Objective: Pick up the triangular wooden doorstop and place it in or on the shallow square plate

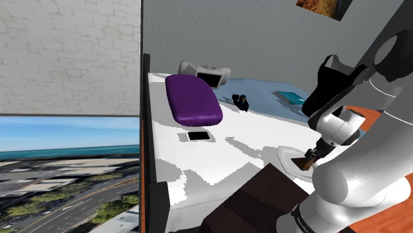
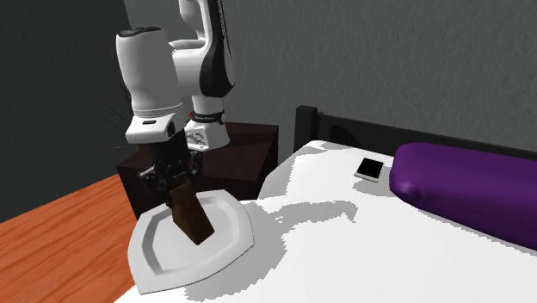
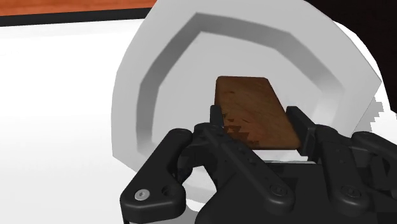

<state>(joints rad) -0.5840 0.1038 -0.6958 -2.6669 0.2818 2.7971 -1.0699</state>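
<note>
A white-covered bed [image 2: 413,250] is set against a grey wall [image 1: 265,33], a purple pillow [image 1: 193,99] laid on it. Orange wooden floor [image 2: 52,241] is seen beside it. Sea and city are shown through a window [image 1: 66,172] at the shoulder view's left.

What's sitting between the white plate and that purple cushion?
In the second exterior view, mostly bare white bedcover between plate and purple cushion, plus a small flat black-screened item right beside the cushion.
</note>
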